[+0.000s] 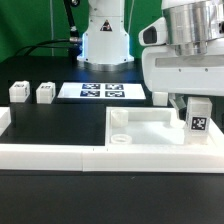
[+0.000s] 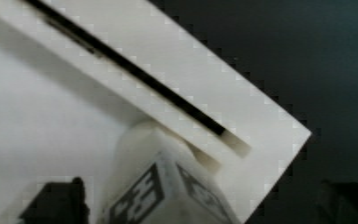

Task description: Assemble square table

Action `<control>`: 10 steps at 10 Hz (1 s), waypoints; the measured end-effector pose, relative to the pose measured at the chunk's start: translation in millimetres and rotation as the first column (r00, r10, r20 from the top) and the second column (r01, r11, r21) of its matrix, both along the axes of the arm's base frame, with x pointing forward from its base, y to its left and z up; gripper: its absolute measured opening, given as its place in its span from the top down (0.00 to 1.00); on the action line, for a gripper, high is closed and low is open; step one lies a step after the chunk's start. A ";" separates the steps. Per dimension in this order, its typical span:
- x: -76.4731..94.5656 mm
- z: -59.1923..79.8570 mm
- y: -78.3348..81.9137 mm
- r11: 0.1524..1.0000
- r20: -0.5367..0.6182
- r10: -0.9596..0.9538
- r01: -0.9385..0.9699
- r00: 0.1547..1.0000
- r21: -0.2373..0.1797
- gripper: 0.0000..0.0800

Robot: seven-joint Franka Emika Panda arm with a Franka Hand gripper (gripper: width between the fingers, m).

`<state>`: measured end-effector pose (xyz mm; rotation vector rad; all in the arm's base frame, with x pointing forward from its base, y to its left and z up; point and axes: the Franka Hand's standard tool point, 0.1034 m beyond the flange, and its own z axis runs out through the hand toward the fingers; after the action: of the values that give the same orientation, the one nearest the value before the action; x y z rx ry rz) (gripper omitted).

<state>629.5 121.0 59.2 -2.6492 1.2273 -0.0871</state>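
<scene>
We see a black table [image 1: 60, 125] with a long low white border wall [image 1: 50, 157] running across its middle. Against that wall, toward the exterior view's right, lies the white square tabletop [image 1: 150, 128]. It is tray-like, with a raised rim and a shallow recessed middle. Above its near corner on the exterior view's right hangs the arm's hand [image 1: 192, 102], a broad white housing with dark fingers [image 2: 55, 200] pointing down. In the wrist view the fingers stand wide apart, one on either side of a leg, and a dark gap shows on at least one side. We read the hand as open and gripping nothing. Farther back on the table lies the marker board [image 1: 103, 91]. The leg [image 1: 197, 118] between the fingers stands upright in the tabletop's corner, with a black-and-white tag [image 1: 198, 124] on the face toward us. Two more white legs [image 1: 18, 92] and [image 1: 45, 92] sit side by side on the table at the exterior view's left, well apart from the tabletop. A round corner hole [image 1: 120, 138] shows in the tabletop's near corner on the exterior view's left.
</scene>
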 end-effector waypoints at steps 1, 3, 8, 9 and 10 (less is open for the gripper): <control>-0.1 -0.3 -0.3 1.000 0.003 0.021 -0.021 1.000 -0.004 0.19; 0.9 6.4 -3.8 0.923 -0.019 0.377 -0.378 0.926 -0.067 0.19; 2.3 1.0 -12.5 0.821 -0.044 0.562 -0.564 0.826 -0.083 0.48; 1.7 0.7 -12.3 0.859 -0.052 0.504 -0.507 0.862 -0.075 0.48; 0.6 0.5 -12.0 0.880 -0.060 0.467 -0.471 0.882 -0.069 0.64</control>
<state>630.1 108.9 59.7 -2.9512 0.5654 -0.0015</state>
